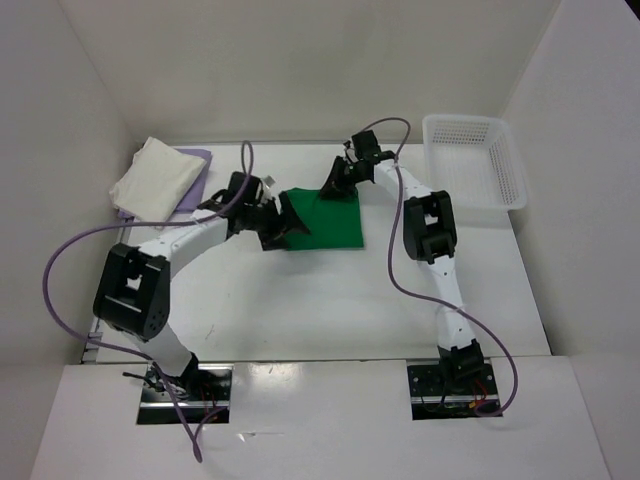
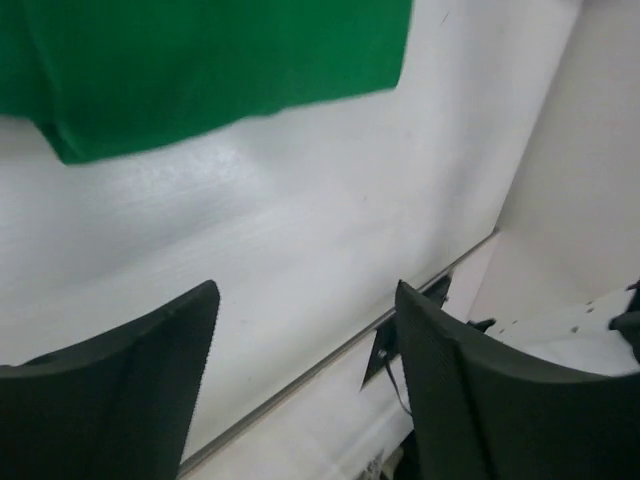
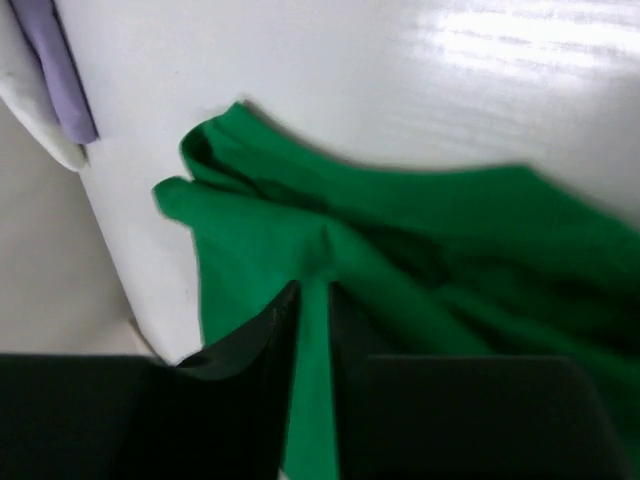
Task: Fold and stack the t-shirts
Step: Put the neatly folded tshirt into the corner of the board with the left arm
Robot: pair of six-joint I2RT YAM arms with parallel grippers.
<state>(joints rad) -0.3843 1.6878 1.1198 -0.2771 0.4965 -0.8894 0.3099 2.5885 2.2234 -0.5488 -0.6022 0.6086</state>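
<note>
At the near edge of the table (image 1: 300,310), the two arm bases sat side by side, and both arms reached forward toward the middle of the surface. The left gripper (image 1: 275,226) hung at the left edge of the green t-shirt (image 1: 328,215). In the left wrist view its fingers (image 2: 130,390) stood spread apart with only bare tabletop between them, so the left gripper (image 2: 305,340) was released and held nothing. The green t-shirt (image 2: 200,70) lay beyond the fingertips, apart from them.

The green t-shirt rested near the centre of the table as a roughly square, partly folded piece, flat along its near side. At its far edge, the right gripper (image 1: 338,183) came down from the right. The right wrist view showed the right gripper (image 3: 312,340) clenched on the cloth. A narrow ridge of the green t-shirt (image 3: 420,270) ran up between the dark fingers (image 3: 235,400), and folds bunched just beyond them.

Farther back on the left, the cream t-shirt (image 1: 155,178) lay folded on top of the lavender t-shirt (image 1: 200,160), whose edge showed at the far and right sides. The right wrist view caught a corner of the lavender t-shirt (image 3: 62,80) and the cream t-shirt (image 3: 30,100). At the far right stood a white mesh basket (image 1: 462,119), well apart from the shirts.
</note>
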